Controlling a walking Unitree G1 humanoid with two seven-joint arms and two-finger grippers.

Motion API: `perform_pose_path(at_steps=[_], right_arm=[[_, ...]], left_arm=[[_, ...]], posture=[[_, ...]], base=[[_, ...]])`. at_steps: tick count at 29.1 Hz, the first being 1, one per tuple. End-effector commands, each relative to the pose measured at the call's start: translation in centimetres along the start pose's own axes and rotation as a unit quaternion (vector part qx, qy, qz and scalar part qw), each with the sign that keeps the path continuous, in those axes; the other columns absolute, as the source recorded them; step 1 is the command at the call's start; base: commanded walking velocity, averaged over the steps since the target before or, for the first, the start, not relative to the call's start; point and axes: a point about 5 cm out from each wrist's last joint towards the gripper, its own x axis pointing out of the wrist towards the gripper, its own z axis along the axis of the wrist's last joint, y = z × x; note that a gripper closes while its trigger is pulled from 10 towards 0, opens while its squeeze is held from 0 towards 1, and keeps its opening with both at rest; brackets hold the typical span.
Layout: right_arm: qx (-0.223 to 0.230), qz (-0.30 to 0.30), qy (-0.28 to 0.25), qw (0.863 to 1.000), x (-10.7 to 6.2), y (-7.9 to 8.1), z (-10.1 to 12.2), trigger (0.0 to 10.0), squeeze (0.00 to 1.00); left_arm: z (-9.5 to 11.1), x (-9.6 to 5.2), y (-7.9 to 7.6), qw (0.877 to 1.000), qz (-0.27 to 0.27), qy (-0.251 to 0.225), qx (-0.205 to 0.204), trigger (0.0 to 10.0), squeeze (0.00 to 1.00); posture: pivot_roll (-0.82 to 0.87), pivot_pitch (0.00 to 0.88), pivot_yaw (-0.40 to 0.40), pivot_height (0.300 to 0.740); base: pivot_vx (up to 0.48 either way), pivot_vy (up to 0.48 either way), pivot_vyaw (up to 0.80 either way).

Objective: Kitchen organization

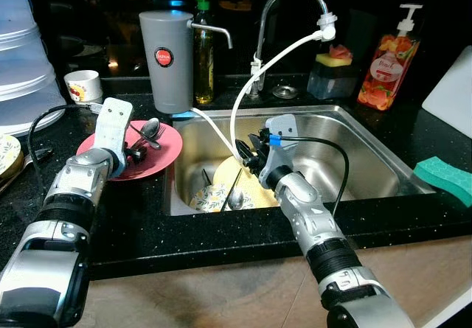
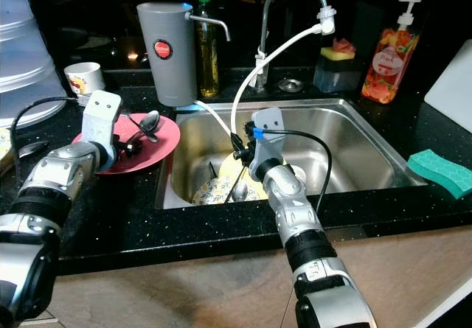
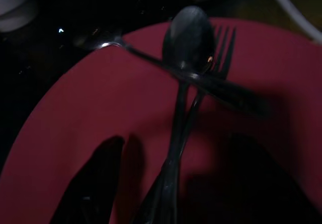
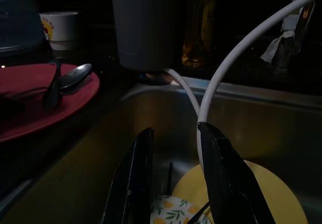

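With jaws spread, the left gripper [image 3: 166, 183] straddles spoon [image 3: 187, 38] handles on the red plate [image 1: 166, 155] beside the sink's [image 1: 369, 133] left rim, while the right gripper [image 4: 176, 178], empty jaws parted, hangs over the sink's yellow plate [image 4: 274, 199]; thin, slippery steel is probably best pinched mid-handle.

Brushed steel sink [image 1: 383, 155]; glossy speckled black stone counter [image 1: 221, 236]; shiny metal spoon [image 3: 187, 32]; glossy red plate [image 1: 166, 151].

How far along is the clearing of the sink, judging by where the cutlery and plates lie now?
Done: a spoon and fork already lie on the red plate on the counter, where the left gripper rests. In hand: the right gripper hangs open and empty over the sink. Left: the yellow plate, a patterned dish and a spoon remain there.
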Motion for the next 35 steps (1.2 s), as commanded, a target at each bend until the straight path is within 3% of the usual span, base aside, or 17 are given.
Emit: perform_pose_path(at_steps=[1, 2, 3, 4, 8, 17, 24, 31, 35], right_arm=[[-0.010, 0.005, -0.005, 1.000, 0.2, -0.1, 0.6, 10.0, 0.00], [-0.010, 0.006, -0.005, 1.000, 0.2, -0.1, 0.7, 10.0, 0.00], [-0.010, 0.007, -0.004, 1.000, 0.2, -0.1, 0.8, 10.0, 0.00], [-0.009, 0.006, -0.005, 1.000, 0.3, -0.2, 0.9, 10.0, 0.00], [0.001, 0.002, -0.006, 1.000, 0.4, -0.4, 1.1, 10.0, 0.00], [0.008, 0.000, -0.007, 1.000, 0.5, -0.5, 1.3, 10.0, 0.00], [0.010, -0.001, -0.007, 1.000, 0.5, -0.5, 1.3, 10.0, 0.00], [0.010, -0.001, -0.008, 1.000, 0.5, -0.5, 1.4, 10.0, 0.00], [0.009, -0.001, -0.009, 1.000, 0.6, -0.6, 1.5, 10.0, 0.00]], left_arm=[[-0.3, -0.1, 0.5, 1.000, -0.006, 0.018, -0.019, 10.0, 0.00], [-0.5, 0.1, 0.3, 0.999, -0.020, 0.035, -0.024, 10.0, 0.00], [-0.8, 0.1, 0.3, 0.998, -0.026, 0.057, -0.011, 1.5, 0.00], [-1.0, 0.1, 0.3, 0.997, -0.030, 0.067, 0.000, 0.0, 0.00], [-1.1, 0.1, 0.5, 0.994, -0.040, 0.093, 0.028, 0.0, 0.00], [-0.2, -0.6, 2.7, 0.990, 0.028, 0.110, 0.089, 0.0, 0.00], [0.7, -1.0, 3.4, 0.990, 0.040, 0.104, 0.090, 0.0, 0.00], [1.2, -1.0, 3.0, 0.990, 0.029, 0.100, 0.097, 0.0, 0.00], [2.7, -1.2, 2.8, 0.991, 0.029, 0.079, 0.107, 0.0, 0.00]], posture=[[0.04, 0.027, -0.019, 0.740], [0.04, 0.027, -0.019, 0.740], [0.03, 0.028, -0.020, 0.740], [0.03, 0.028, -0.020, 0.740], [0.03, 0.028, -0.020, 0.740], [0.04, 0.029, -0.019, 0.740], [0.04, 0.030, -0.020, 0.740], [0.04, 0.029, -0.021, 0.740], [0.04, 0.029, -0.021, 0.740]], base=[[0.000, 0.000, 0.00], [0.000, 0.000, 0.00], [0.000, 0.000, 0.00], [0.000, 0.000, 0.00], [0.000, 0.000, 0.00], [0.000, 0.000, 0.00], [0.000, 0.000, 0.00], [0.000, 0.000, 0.00], [0.000, 0.000, 0.00]])
